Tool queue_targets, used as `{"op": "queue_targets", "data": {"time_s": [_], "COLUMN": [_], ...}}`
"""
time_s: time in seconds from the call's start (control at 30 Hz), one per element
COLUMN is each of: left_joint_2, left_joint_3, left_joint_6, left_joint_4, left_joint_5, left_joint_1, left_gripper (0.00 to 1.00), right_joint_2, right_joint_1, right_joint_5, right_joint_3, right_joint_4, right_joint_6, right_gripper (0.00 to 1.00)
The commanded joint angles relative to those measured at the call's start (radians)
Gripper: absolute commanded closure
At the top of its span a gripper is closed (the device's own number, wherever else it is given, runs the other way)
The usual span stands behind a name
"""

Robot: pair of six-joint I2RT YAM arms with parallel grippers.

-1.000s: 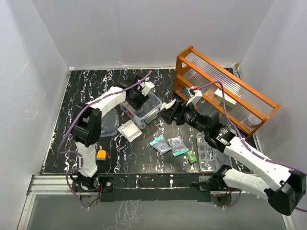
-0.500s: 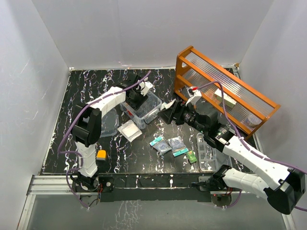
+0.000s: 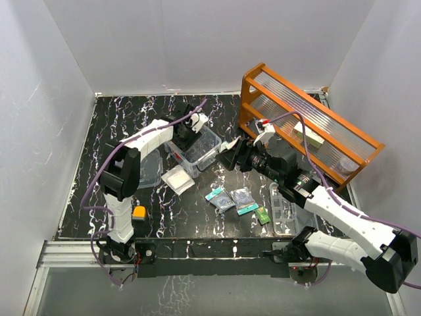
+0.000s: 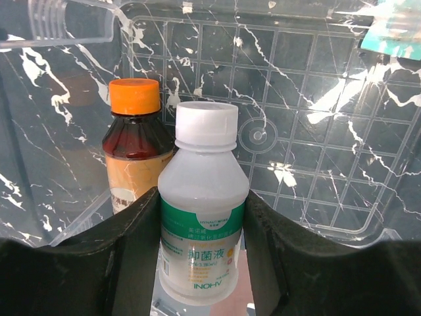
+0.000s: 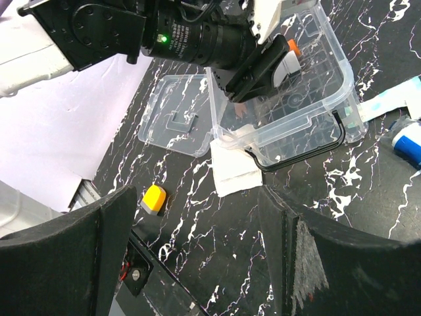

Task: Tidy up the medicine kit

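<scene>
Right hand stayed still, gaping empty; left hand grips white bottle.

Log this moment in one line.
left hand: shut on white bottle, inside kit box, beside orange-capped bottle | right hand: open, empty, beside kit box

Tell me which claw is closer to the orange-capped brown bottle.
Left. The left claw is inside the clear box, gripping the white bottle that stands beside the orange-capped bottle. The right claw is open, outside the box, off to its right.
</scene>
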Motion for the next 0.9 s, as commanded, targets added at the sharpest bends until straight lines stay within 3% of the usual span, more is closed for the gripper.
{"op": "queue_targets", "data": {"time_s": [0.0, 0.33, 0.6, 0.87], "left_joint_2": [0.02, 0.028, 0.013, -0.055], "left_joint_3": [0.019, 0.035, 0.09, 0.126], "left_joint_6": [-0.004, 0.008, -0.008, -0.016], "left_joint_4": [-0.038, -0.045, -0.073, -0.087], "left_joint_5": [-0.027, -0.081, -0.078, -0.051], "left_joint_1": [0.002, -0.002, -0.003, -0.004], "left_gripper": [0.54, 0.41, 0.44, 0.36], "right_joint_2": [-0.017, -0.026, -0.029, -0.01], "right_joint_1": [-0.001, -0.001, -0.001, -0.001], "right_joint_5": [0.012, 0.015, 0.02, 0.007], "right_joint_3": [0.001, -0.001, 0.007, 0.018], "right_joint_4": [0.052, 0.049, 0.041, 0.041], "right_joint_6": [-0.011, -0.009, -0.008, -0.002], "right_gripper": [0.28, 0.28, 0.28, 0.28]}}
